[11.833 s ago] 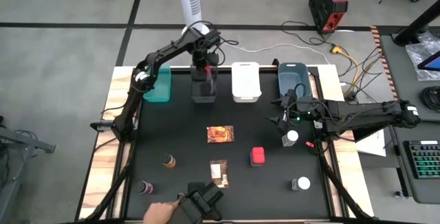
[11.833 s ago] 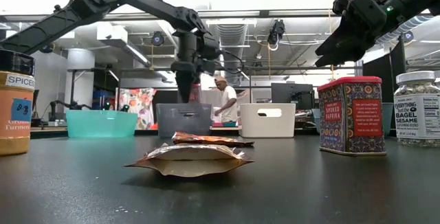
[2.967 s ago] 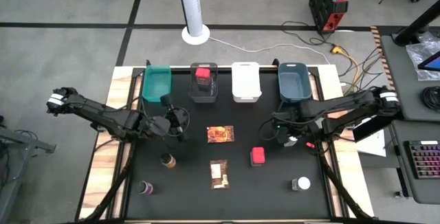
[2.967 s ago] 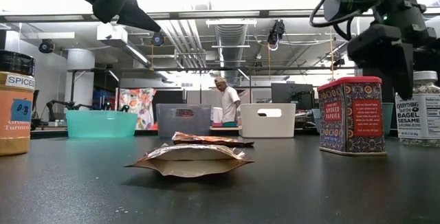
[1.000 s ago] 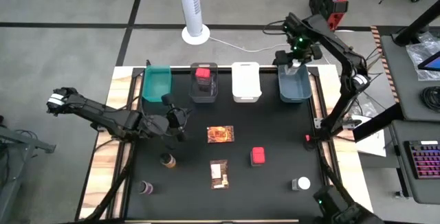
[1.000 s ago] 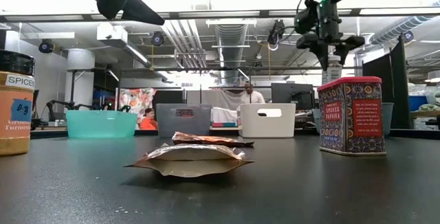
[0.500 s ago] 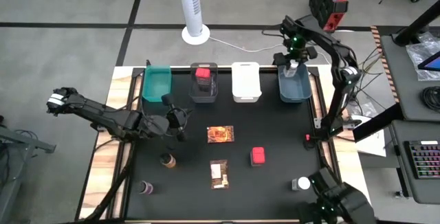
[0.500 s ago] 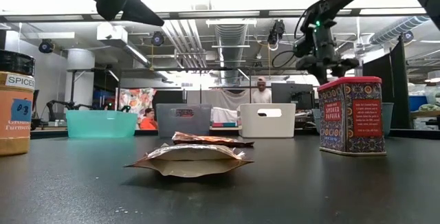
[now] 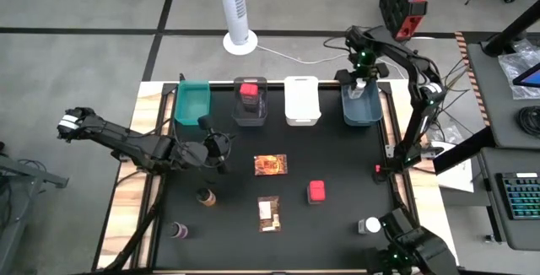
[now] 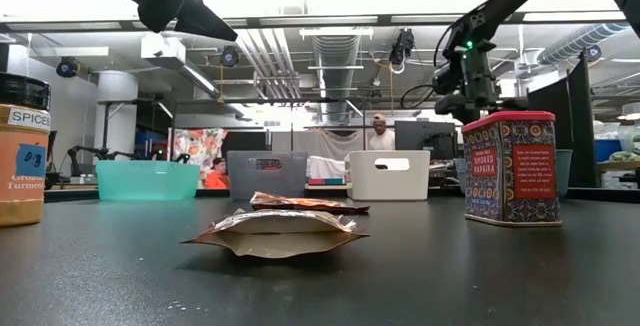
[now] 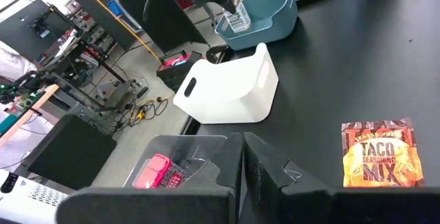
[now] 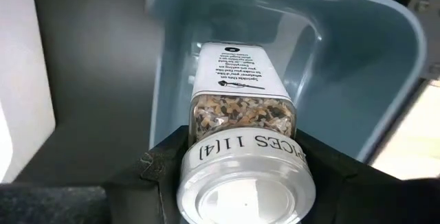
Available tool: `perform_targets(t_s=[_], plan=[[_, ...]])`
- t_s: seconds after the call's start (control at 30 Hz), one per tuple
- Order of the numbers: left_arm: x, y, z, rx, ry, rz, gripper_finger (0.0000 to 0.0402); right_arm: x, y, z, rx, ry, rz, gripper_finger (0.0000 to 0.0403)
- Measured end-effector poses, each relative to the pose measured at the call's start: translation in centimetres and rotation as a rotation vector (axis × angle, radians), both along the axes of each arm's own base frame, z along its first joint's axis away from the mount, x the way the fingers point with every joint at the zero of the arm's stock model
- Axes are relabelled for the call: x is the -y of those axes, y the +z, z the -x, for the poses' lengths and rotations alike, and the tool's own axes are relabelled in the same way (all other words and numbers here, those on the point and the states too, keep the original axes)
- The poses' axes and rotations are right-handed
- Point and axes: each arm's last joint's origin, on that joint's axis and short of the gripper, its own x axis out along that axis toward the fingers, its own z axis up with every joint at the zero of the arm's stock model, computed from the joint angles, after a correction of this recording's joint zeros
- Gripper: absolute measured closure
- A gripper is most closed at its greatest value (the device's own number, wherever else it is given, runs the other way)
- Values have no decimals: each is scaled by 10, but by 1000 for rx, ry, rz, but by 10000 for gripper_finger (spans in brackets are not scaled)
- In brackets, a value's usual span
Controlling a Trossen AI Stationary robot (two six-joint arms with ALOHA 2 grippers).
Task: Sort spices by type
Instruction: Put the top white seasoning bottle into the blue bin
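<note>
Right end effector (image 9: 361, 78) is clamped on a white-capped jar (image 12: 242, 138), gripping just under the cap. It hangs over the blue bin (image 9: 361, 102) at the far right of the table (image 9: 337, 224). In the right wrist view the jar's long axis runs straight out from the fingers into the bin's cavity, base leading and cap toward the wrist. The bin floor therefore lies directly ahead of the jar along that axis. Whether the base already touches the floor cannot be told.

Judgement: the coming move is a release into this bin; it needs only a short travel along the jar's axis, no sideways correction.

Left end effector (image 9: 218, 144) is fully closed and empty, hovering over the left half of the table, near the taco seasoning packet (image 9: 270, 164).

Other items:
- second white-capped jar (image 9: 369, 224), near right of the table, upright; the right arm is nearer to it.
- red tub (image 9: 316, 191), centre right.
- second packet (image 9: 268, 212), near centre.
- two dark-capped bottles (image 9: 205, 196) and (image 9: 179, 230), near left; the left arm is nearer.
- one red tub (image 9: 248, 90) lies in the grey bin (image 9: 250, 115).
</note>
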Motion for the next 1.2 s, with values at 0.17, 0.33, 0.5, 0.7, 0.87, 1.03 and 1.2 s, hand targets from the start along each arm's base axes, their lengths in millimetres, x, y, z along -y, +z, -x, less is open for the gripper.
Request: perform_targets(t_s=[0.17, 0.33, 0.5, 0.7, 0.87, 1.03, 1.2], plan=[[0, 0, 0, 0, 0, 0, 402, 1, -3, -2, 21, -36, 13, 211], [0, 0, 0, -2, -1, -3, 402, 1, -5, -2, 27, -57, 7, 211], [0, 0, 0, -4, -2, -5, 402, -4, -15, 0, 13, -62, -37, 211], [0, 0, 0, -5, -2, -6, 402, -5, -19, 1, 11, -56, -42, 211], [0, 0, 0, -4, -2, -6, 402, -4, -19, 1, 14, -55, -35, 211], [0, 0, 0, -4, -2, -6, 402, -6, -23, 1, 10, -52, -43, 194], [0, 0, 0, -5, -2, -6, 402, -6, -29, 2, 13, -40, -40, 190]])
